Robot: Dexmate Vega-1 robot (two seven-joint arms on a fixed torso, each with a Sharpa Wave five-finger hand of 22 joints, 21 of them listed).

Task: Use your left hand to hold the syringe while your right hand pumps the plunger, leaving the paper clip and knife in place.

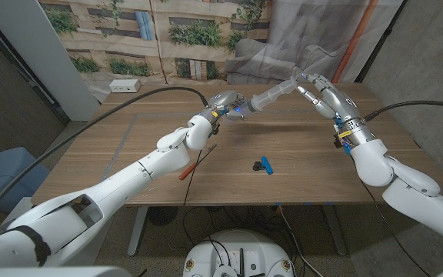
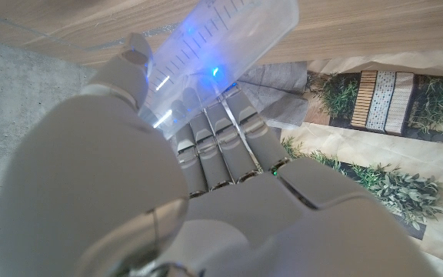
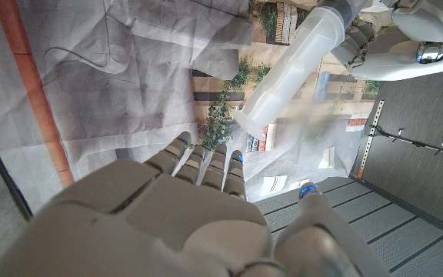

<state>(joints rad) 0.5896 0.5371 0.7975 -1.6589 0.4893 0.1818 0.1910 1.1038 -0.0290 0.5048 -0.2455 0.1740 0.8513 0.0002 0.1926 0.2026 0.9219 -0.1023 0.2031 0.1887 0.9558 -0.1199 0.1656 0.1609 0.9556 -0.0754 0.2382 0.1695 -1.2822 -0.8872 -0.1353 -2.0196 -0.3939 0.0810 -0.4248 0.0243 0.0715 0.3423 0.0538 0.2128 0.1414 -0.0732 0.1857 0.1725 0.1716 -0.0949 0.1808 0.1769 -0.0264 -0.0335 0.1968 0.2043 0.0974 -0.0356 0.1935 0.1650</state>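
Syringe (image 1: 271, 95) is held above the table (image 1: 306, 173) at upper centre, gripped by the left hand (image 1: 229, 107); its plunger end is near the right hand (image 1: 325, 96), fingers spread.

A: What do the arms look like?
B: Glossy white rounded shells, with a black cable (image 1: 121, 104) running along the left and another (image 1: 418, 105) looping to the right.
A: And the hands?
B: The left hand (image 1: 229, 104) and right hand (image 1: 325, 94) are silver-grey with segmented fingers (image 2: 221, 150); yellow and blue marks ring the wrists.
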